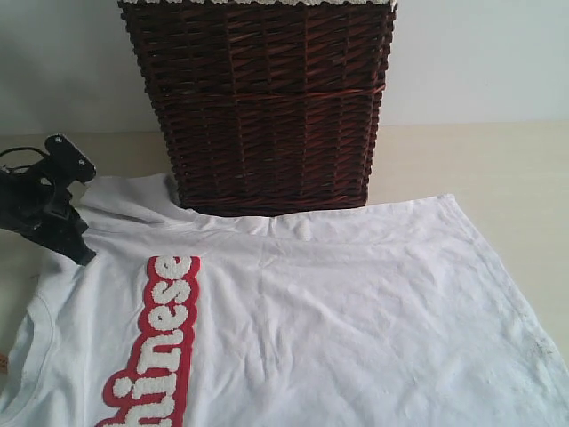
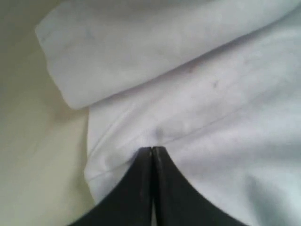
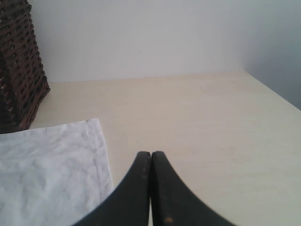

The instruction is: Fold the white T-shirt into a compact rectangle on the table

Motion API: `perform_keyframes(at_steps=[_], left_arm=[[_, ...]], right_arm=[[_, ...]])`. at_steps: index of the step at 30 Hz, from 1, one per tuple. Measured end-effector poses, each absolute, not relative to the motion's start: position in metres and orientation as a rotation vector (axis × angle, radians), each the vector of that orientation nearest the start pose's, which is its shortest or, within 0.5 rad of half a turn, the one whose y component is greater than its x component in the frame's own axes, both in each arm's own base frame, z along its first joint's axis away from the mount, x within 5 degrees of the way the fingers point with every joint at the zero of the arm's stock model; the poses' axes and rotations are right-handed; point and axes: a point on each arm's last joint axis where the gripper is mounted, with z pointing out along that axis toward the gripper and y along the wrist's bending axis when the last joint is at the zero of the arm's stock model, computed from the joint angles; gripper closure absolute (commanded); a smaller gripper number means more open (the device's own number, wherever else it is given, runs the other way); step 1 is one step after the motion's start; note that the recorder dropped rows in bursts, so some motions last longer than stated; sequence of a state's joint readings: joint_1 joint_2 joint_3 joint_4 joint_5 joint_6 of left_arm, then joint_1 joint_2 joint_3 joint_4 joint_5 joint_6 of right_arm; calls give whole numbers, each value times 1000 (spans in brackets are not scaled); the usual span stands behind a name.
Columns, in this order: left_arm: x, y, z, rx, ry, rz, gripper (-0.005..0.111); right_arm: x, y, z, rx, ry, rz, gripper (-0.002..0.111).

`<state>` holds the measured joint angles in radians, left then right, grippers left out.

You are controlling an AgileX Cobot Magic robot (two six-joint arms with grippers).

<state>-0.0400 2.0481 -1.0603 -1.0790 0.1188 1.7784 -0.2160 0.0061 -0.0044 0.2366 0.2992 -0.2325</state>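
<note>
Inspection of the work surface.

1. The white T-shirt (image 1: 356, 302) lies spread on the desk (image 1: 480, 160), front up. It covers most of the near half and runs out of view at the near edge. The cloth is mostly flat with light creases. The fuzzy white lettering (image 1: 153, 342) outlined in red sits on the left part, and the collar (image 1: 36, 334) lies toward the near left corner. One hem corner points toward the far right of the desk.

2. A dark wicker basket (image 1: 267, 107) with white lace trim (image 1: 302, 3) stands at the far edge of the desk, against the pale wall (image 1: 480, 62). Its base touches or slightly overlaps the far border of the shirt.

3. The left hand (image 2: 152, 149) is over the far left part of the shirt. Its jaws are pressed fully together. The tips meet a seam (image 2: 207, 125) just beside the doubled-over sleeve (image 2: 117, 52). Whether any cloth is pinched between them cannot be determined.

4. The right hand (image 3: 151, 154) is fully closed and holds nothing. It is over bare desk just beside the shirt's hem corner, apart from the cloth. It does not appear in the exterior view.

5. The desk to the right of the shirt is bare cream surface up to the wall.
</note>
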Motion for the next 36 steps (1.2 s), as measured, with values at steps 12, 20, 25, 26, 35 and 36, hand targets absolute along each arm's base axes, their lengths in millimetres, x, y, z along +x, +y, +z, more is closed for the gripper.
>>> perform_keyframes(at_steps=[12, 20, 25, 26, 35, 36], left_arm=[[437, -41, 145, 861, 2150, -46, 107], [457, -48, 120, 864, 2153, -155, 107], [456, -52, 99, 859, 2188, -222, 107], [456, -52, 94, 859, 2198, -224, 107], [474, -41, 77, 719, 2248, -82, 107], [476, -40, 77, 715, 2243, -71, 107]], right_arm=[[55, -6, 188, 137, 1772, -99, 108], [55, -6, 188, 137, 1772, -99, 108], [55, -6, 188, 137, 1772, -99, 108], [55, -6, 188, 137, 1772, -99, 108], [55, -6, 188, 137, 1772, -99, 108], [55, -6, 188, 137, 1772, -99, 108]])
